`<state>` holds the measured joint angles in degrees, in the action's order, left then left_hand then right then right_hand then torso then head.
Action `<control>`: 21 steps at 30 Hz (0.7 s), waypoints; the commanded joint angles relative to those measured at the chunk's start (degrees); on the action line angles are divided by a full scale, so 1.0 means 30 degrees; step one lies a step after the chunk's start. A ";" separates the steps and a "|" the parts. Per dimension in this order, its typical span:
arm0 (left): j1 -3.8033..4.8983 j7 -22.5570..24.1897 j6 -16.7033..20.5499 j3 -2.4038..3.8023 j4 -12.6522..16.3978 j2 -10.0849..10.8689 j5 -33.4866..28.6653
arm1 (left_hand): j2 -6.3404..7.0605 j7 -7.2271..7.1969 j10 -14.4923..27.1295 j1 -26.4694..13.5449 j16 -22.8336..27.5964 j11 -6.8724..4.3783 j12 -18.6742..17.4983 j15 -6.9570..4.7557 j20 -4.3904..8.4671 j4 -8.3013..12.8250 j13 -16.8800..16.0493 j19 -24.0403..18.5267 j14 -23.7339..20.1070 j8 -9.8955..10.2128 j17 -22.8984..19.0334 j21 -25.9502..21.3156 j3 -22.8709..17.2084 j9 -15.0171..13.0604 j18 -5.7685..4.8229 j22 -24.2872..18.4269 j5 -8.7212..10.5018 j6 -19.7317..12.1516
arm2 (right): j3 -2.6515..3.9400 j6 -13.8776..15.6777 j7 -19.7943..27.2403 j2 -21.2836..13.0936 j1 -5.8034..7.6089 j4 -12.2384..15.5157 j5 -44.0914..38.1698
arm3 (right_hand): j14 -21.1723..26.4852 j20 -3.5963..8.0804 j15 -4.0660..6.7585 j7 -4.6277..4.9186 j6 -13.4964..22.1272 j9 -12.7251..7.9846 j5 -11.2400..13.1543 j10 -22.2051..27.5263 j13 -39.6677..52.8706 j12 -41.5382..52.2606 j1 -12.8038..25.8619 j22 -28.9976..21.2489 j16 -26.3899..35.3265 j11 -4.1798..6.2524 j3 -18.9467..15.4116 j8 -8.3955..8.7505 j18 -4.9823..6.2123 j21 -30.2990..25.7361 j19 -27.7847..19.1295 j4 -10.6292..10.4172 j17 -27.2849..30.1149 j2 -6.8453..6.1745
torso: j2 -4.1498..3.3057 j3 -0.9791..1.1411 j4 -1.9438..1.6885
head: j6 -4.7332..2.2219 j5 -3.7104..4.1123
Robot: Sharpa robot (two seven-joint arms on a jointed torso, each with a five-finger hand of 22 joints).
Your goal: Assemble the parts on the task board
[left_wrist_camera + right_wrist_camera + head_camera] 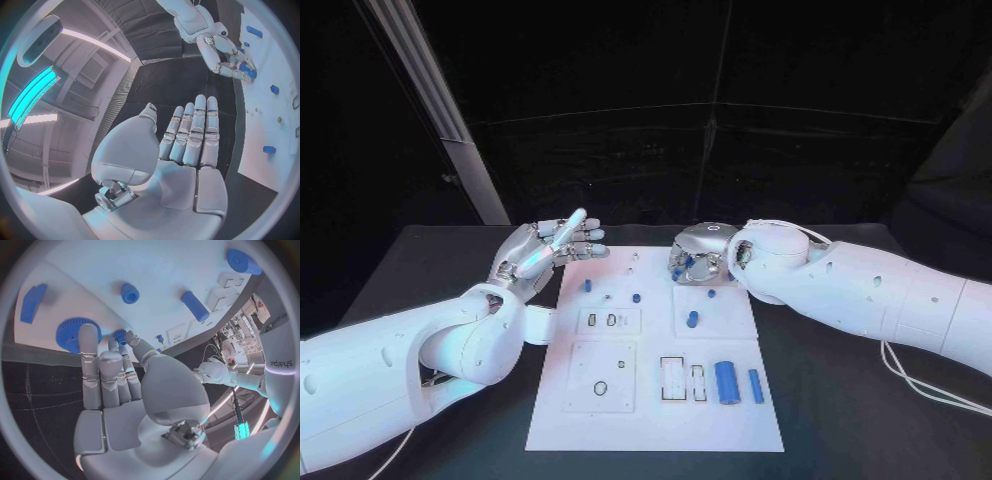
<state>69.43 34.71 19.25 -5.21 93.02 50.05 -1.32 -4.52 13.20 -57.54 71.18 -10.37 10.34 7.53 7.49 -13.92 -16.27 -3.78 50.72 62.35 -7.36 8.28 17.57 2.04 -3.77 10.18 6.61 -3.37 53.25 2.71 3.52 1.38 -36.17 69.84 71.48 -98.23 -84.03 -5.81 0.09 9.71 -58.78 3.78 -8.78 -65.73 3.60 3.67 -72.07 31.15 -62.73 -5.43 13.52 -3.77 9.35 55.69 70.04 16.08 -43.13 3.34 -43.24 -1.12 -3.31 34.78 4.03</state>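
1. Head view: nearest the camera lie two blue cylinders point(728, 383), side by side at the near right of the task board point(656, 420), beside outlined slots. Farther up, the right hand point(701, 256) bends over the board's far right corner, fingers down around something blue. The left hand point(548, 252) is raised just off the board's left edge, fingers straight, holding nothing.

2. Left wrist view: the left hand point(187, 150) is flat and empty, well apart from the parts.

3. Right wrist view: the right hand's fingertips point(89, 335) touch a blue toothed gear point(70, 334) at the board's edge; whether it is truly gripped, I cannot tell.

4. Judgement: the step is seating that gear. Keep it level, press straight down, and bring the left hand in only if the board slides.
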 commanded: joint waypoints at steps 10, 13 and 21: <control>0.0043 -0.0093 -0.0324 0.0013 -0.0009 0.0031 0.0085 | -0.0038 0.0266 0.0078 0.0012 0.0131 0.0109 -0.0101 0.0083 -0.0038 0.0010 0.0024 0.0094 -0.0059 0.0141 0.0038 -0.0102 0.0123 0.0022 0.0105 -0.0038 -0.0069 -0.0086 | 0.0018 -0.0201 0.0102 0.0160 0.0046 -0.0272 -0.0272 | -0.0160 0.0056 -0.0015 -0.0068 -0.0478 0.0039 0.0549 -0.0541 0.0033 0.0005 -0.0071 0.1161 -0.0914 0.0043 0.1323 -0.0056 0.0005 0.1144 0.0001 -0.0032 -0.0798 0.0290 | -0.0115 0.0024 -0.0035 | 0.0043 -0.0004; 0.0048 -0.0129 -0.0359 0.0013 -0.0011 0.0031 0.0085 | -0.0038 0.0266 0.0078 0.0012 0.0131 0.0109 -0.0101 0.0083 -0.0038 0.0010 0.0024 0.0094 -0.0059 0.0141 0.0038 -0.0102 0.0123 0.0022 0.0105 -0.0038 -0.0069 -0.0086 | 0.0018 0.0513 0.0002 0.0177 0.0046 -0.0280 -0.0365 | -0.0165 0.0107 0.0077 -0.0179 -0.0899 0.0099 0.0891 -0.1002 0.0082 0.0106 -0.0209 0.1689 -0.1237 0.0161 0.1877 -0.0195 -0.0045 0.1593 0.0061 -0.0070 -0.1135 0.0510 | -0.0144 0.0027 -0.0034 | 0.0030 -0.0040; 0.0071 -0.0183 -0.0407 0.0013 0.0004 0.0089 0.0085 | -0.0056 0.0273 0.0090 0.0021 0.0151 0.0115 -0.0117 0.0087 -0.0042 0.0017 0.0024 0.0096 -0.0059 0.0153 0.0043 -0.0115 0.0124 0.0021 0.0106 -0.0050 -0.0072 -0.0097 | 0.0018 0.2498 0.0121 -0.0044 0.0045 0.0118 0.0016 | -0.0126 0.0188 0.0152 -0.0272 -0.1329 0.0119 0.1265 -0.1462 0.0090 0.0059 -0.0218 0.2221 -0.1589 0.0286 0.2709 -0.0236 -0.0103 0.2123 0.0028 -0.0182 -0.1420 0.0479 | -0.0157 0.0034 -0.0025 | 0.0004 -0.0008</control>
<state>69.53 34.14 18.96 -5.21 92.95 50.25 -1.32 -4.52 13.32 -57.41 71.17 -10.11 10.47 7.53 7.48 -13.93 -16.28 -3.78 50.72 62.35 -7.13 8.32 17.57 2.04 -3.77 10.18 6.55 -3.37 53.12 2.71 6.03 1.39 -36.16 69.85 71.38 -98.75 -84.03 -5.62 0.09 8.76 -62.32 4.07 -5.29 -69.83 3.80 3.46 -72.69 37.75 -67.31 -4.60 21.41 -4.29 9.35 61.82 70.24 15.56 -47.33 4.27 -43.66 -1.03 -3.41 34.85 4.00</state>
